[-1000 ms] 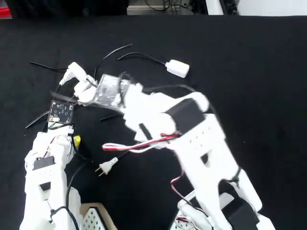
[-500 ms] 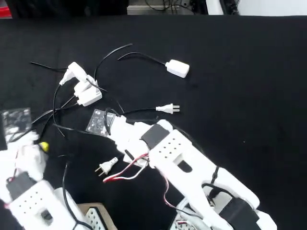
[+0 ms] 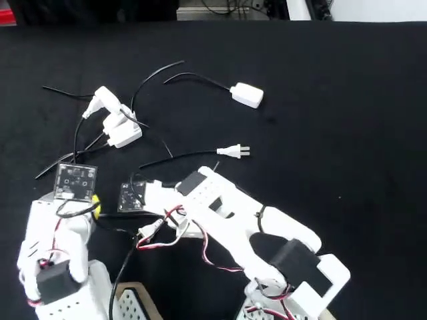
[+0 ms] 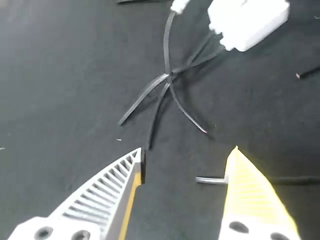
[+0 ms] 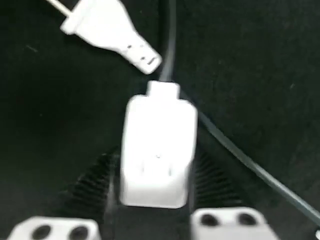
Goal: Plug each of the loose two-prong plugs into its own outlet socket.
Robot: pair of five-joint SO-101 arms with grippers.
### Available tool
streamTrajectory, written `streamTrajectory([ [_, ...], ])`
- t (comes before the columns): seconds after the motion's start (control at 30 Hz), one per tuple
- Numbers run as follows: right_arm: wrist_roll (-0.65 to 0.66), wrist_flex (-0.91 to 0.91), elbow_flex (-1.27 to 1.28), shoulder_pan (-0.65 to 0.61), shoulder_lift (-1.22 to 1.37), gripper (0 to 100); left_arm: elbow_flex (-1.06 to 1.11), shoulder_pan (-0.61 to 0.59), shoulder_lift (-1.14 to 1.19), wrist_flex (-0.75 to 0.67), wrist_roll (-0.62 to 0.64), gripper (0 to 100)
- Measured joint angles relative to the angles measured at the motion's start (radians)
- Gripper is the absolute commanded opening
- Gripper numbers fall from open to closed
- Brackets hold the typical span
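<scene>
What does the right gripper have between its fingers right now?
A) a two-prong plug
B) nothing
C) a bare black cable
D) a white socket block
D: in the right wrist view the right gripper is partly open around a white socket block with slots showing on its face, while the plug lies loose beyond it.

A robotics lab or workshop bench, seen from above. A table (image 3: 360,133) draped in black cloth carries two white, plastic-printed robot arms, the left arm (image 3: 57,260) and the right arm (image 3: 230,213), with bare red and white wiring (image 3: 208,257) looping off them. Loose two-prong plugs (image 3: 233,151) on short cords lie scattered, and more cables (image 3: 227,7) trail behind the table.
</scene>
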Motion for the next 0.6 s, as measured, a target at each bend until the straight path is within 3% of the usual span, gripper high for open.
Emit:
streamTrajectory([
  [0.07, 0.006, -0.005, 0.023, 0.0, -0.04, 49.8, 0.049, 0.002, -0.006, -0.025, 0.0, 27],
  [0.13, 0.009, -0.009, 0.046, 0.003, -0.098, 48.1, 0.087, 0.009, -0.006, -0.044, 0.0, 27],
  [0.37, 0.011, 0.044, 0.163, 0.074, -0.377, 30.9, 0.126, 0.009, -0.015, -0.055, 0.0, 27],
  [0.6, -0.078, 0.052, 0.364, 0.025, -0.652, 14.2, 0.203, 0.009, -0.015, -0.141, 0.0, 27],
])
